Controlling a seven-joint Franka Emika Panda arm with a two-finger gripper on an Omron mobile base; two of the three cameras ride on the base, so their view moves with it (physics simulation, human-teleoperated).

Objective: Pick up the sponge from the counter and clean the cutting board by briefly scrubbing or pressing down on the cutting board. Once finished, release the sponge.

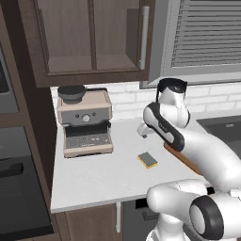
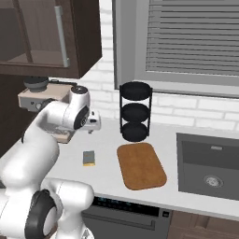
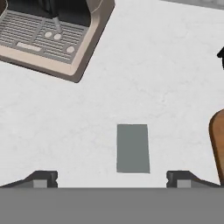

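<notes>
Grey-green on top, the sponge [image 3: 133, 148] lies flat on the white worktop [image 2: 102, 179], just left of the wooden cutting board [image 2: 140, 165] and apart from it. Above it hangs the gripper [image 3: 112, 178], fingers spread wide and holding nothing.

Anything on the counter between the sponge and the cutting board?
No. In the right base view, bare counter separates the sponge from the cutting board.

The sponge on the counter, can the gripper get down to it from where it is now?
Probably yes. The sponge lies alone on bare counter, and the open gripper hangs above it, fingers spread wider than it.
</notes>
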